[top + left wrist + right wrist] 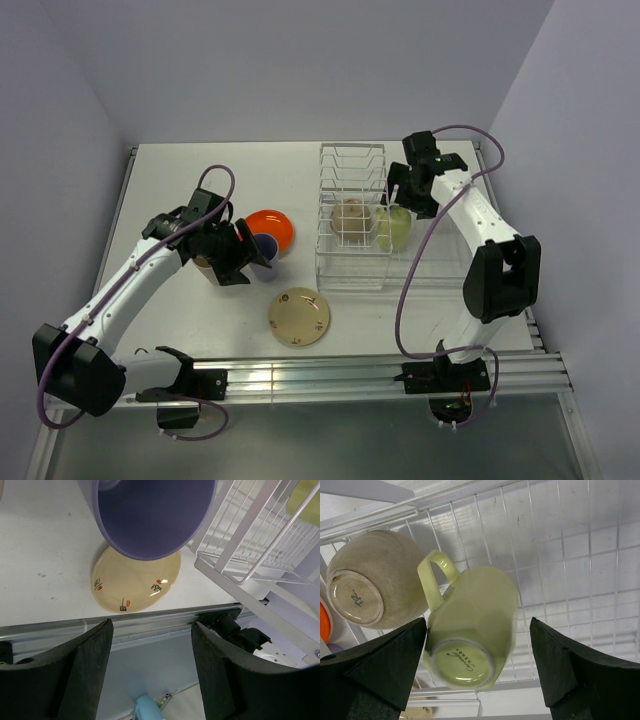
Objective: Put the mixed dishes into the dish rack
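Our right gripper stands wide open over the green cup, which it has let go. The cup lies in the rack's basket with its base toward the wrist camera and its handle just beside the tan cup.

Our left gripper has its jaws apart, and nothing shows between the tips in its wrist view. The lavender cup sits close above them there, mouth toward the camera. It is not held. From above, it is at the edge of the plate, left of the rack.

We judge this cup light, stiff and smooth, so it is likely to twist or slip under a pinch on its round wall. We would take it at the rim, one finger inside and one outside.

The saucer lies flat on the table near the front edge. It looks thin and light, with little to grab — only its raised edge offers a pinch.
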You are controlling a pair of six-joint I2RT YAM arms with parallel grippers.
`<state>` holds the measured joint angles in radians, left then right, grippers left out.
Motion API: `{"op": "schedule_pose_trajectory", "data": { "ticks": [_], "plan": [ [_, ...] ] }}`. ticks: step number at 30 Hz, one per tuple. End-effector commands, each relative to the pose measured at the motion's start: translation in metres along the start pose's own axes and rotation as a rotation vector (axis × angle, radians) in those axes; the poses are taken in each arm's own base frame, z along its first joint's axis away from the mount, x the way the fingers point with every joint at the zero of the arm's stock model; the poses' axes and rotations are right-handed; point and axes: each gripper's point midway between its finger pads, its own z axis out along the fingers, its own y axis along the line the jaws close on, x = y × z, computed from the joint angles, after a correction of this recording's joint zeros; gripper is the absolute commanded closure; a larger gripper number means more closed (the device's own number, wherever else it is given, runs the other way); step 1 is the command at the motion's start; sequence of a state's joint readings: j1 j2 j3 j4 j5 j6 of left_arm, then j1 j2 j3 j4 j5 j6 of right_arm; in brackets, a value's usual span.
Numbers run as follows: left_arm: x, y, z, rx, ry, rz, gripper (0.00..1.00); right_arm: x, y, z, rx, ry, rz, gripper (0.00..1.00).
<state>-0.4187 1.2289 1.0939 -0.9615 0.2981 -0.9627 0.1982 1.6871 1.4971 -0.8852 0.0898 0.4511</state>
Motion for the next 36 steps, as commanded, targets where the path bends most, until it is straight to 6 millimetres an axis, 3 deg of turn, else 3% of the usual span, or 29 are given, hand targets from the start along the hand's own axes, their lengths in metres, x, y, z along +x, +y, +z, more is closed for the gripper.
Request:
{"op": "schedule_pose_trajectory", "data": {
  "ticks": [1,16,20,24,28,36],
  "plan": [
    [-0.006,-0.008,0.001,0.018,-0.017,0.024,0.3,-0.014,-0.004,-0.022,-0.017,-0.086,0.032,0.09],
    [-0.04,0.008,0.022,-0.124,-0.13,-0.03,0.31,-0.015,-0.052,-0.082,-0.027,-0.217,0.163,0.09],
    [-0.042,0.01,0.035,-0.134,-0.112,-0.038,0.32,-0.008,-0.053,-0.077,-0.025,-0.191,0.169,0.09],
    [-0.053,0.013,0.042,-0.172,-0.131,-0.043,0.32,-0.012,-0.051,-0.088,-0.056,-0.213,0.174,0.09],
    [-0.066,0.009,0.041,-0.16,-0.166,-0.051,0.32,-0.013,-0.046,-0.097,-0.088,-0.216,0.178,0.09],
    [-0.064,0.012,0.039,-0.142,-0.165,-0.053,0.34,-0.012,-0.044,-0.106,-0.107,-0.221,0.175,0.09]
  ]
}}
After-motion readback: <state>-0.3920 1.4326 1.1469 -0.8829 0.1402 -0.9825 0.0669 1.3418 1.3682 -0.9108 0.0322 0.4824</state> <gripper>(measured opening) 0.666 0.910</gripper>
